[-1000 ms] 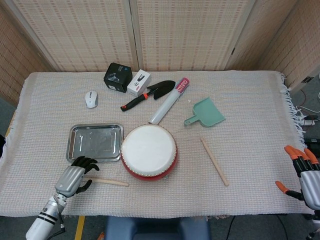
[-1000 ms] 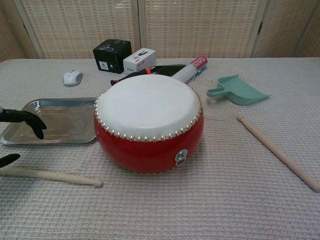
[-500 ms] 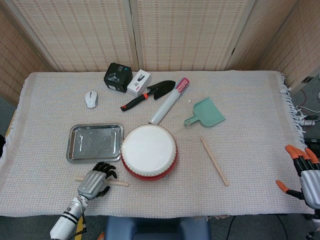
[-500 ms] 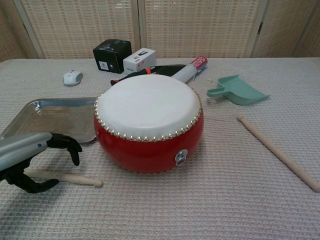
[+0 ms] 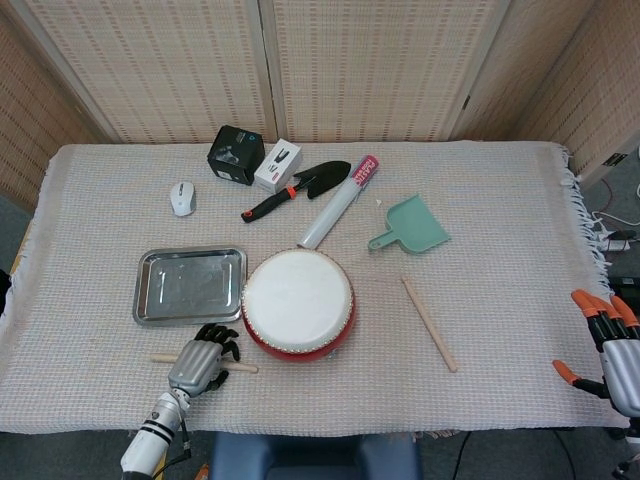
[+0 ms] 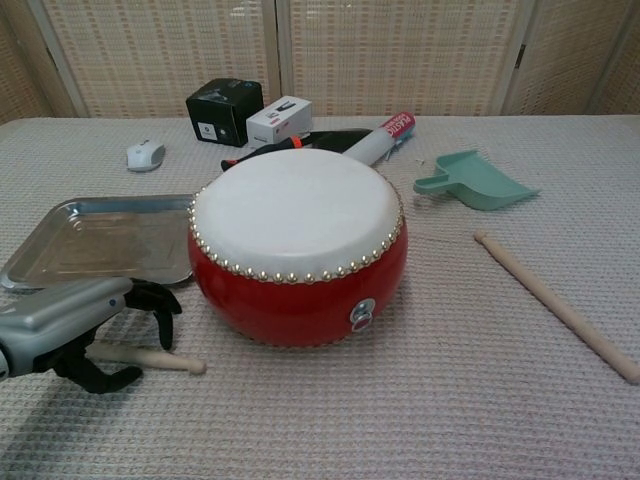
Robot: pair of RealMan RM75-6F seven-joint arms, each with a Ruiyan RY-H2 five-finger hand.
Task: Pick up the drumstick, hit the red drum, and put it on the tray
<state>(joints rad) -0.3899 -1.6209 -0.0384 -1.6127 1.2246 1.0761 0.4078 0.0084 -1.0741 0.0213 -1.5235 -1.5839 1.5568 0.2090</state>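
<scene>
My left hand (image 6: 75,325) arches, fingers parted, over the pale wooden drumstick (image 6: 160,360) lying beside the red drum (image 6: 298,245) (not yet gripped); it looks light, stiff and smooth, so I'd grasp mid-shaft, right hand (image 5: 612,350) idle and open

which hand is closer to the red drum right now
Left. The left hand sits just off the red drum's front-left, over a drumstick. The right hand is far off at the table's right edge.
</scene>
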